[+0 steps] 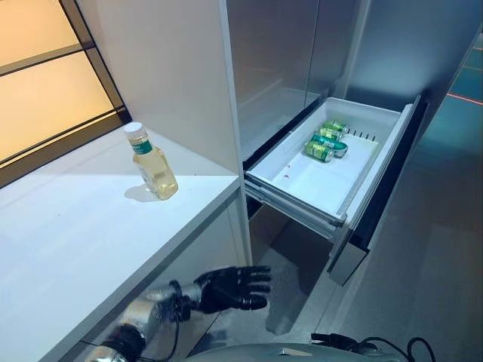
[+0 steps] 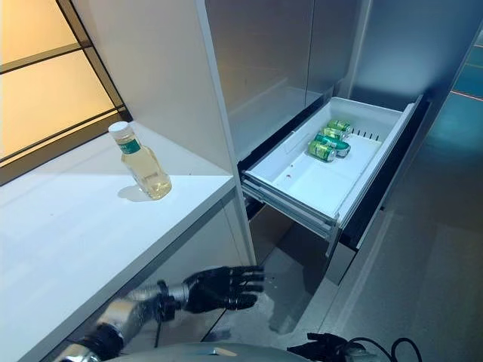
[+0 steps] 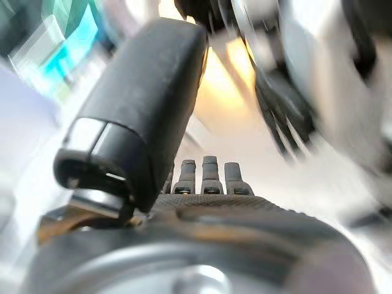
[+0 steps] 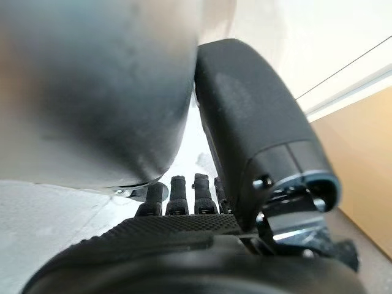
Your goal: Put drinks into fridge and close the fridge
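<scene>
Bottle point(image 1: 153, 166) of pale drink upright on counter point(image 1: 68, 234); left hand point(image 1: 230, 288) empty below, fingers straight. Best lifted, then closed round bottle's body. Right hand point(image 4: 184, 202) likewise straight-fingered.

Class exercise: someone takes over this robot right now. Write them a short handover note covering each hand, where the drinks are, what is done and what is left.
Left hand: open, empty, low beside the counter.
Right hand: shows partly at the bottom right of the head views, fingers straight, holding nothing.
Done: green cans lie in the pulled-out fridge drawer.
Left: bottle of yellow drink stands upright on the counter; put it in the drawer, then close the fridge.
</scene>
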